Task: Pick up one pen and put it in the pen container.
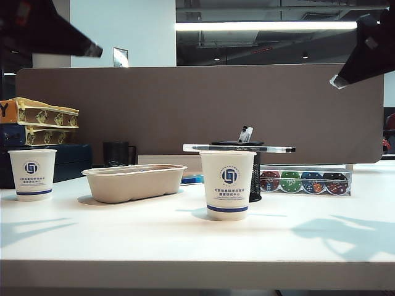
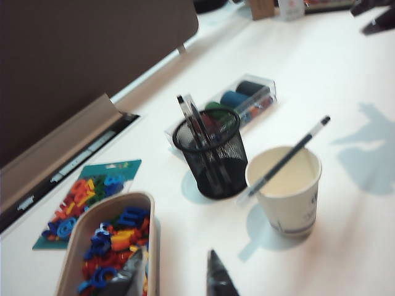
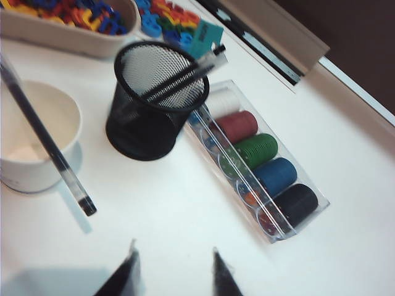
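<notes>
**Operator:** Nearest the exterior camera stands a paper cup [image 1: 228, 184], white with a blue logo. Where is the pen?

**Technician:** The pen [image 1: 239, 148] lies level across that cup's rim, both ends overhanging, nothing gripping it. Its barrel is slim, clear-whitish and smooth, with a small black end.

**Operator:** Handling characteristics?

**Technician:** Judged light, rigid and slippery. It is balanced on two thin rim points, so a nudge could roll it off or tip the cup. Recommended hold: across the barrel on an overhanging end clear of the rim, closing squarely.

**Operator:** Destination?

**Technician:** The pen container [image 2: 209, 153] is a black wire-mesh cylinder with a solid rim, just behind the cup, already holding clipped pens that lean to one side.

**Operator:** Gripper status?

**Technician:** Left gripper [image 2: 176, 277] hovers above the table near the molded-fiber tray [image 2: 150, 213] of colored plastic pieces; jaws spread, empty. Right gripper [image 3: 174, 271] hovers over bare table near the clear case [image 3: 256, 161] of colored discs; jaws apart, empty. Both are well apart from the pen.
</notes>
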Controlling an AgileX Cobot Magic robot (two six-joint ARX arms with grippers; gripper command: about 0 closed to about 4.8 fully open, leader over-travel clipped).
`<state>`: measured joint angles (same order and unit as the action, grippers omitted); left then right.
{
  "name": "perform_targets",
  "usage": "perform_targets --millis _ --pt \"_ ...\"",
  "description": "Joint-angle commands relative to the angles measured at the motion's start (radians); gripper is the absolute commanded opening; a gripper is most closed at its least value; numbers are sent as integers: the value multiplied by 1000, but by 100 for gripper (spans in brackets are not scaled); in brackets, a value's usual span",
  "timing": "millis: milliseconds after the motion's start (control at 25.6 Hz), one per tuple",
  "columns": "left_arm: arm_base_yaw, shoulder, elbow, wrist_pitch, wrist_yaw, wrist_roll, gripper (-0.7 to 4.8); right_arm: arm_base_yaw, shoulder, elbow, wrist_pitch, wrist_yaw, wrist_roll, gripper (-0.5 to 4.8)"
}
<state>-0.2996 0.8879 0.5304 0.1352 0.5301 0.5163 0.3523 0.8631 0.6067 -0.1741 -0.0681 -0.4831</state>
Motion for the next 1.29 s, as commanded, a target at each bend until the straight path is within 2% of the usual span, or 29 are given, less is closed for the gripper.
perform_targets --millis 39,586,820,898,1015,1171,1288 --pt "0 19 19 -10 -21 43 127 6 5 5 9 34 -19 150" --pt "-4 175 76 -46 -18 103 131 42 108 9 -33 44 -14 159" --pt "-48 230 94 -75 -22 159 131 44 138 9 -32 43 -11 159" --pt "-97 272 125 -87 -84 213 137 44 144 10 -31 44 -11 159" --pt "-125 325 162 -101 -118 263 156 44 154 11 -31 43 -11 160" --pt "-146 386 202 -104 -175 285 156 50 174 28 -41 45 -7 163" --pt "-147 406 220 -104 -178 293 156 50 185 46 -49 44 9 163"
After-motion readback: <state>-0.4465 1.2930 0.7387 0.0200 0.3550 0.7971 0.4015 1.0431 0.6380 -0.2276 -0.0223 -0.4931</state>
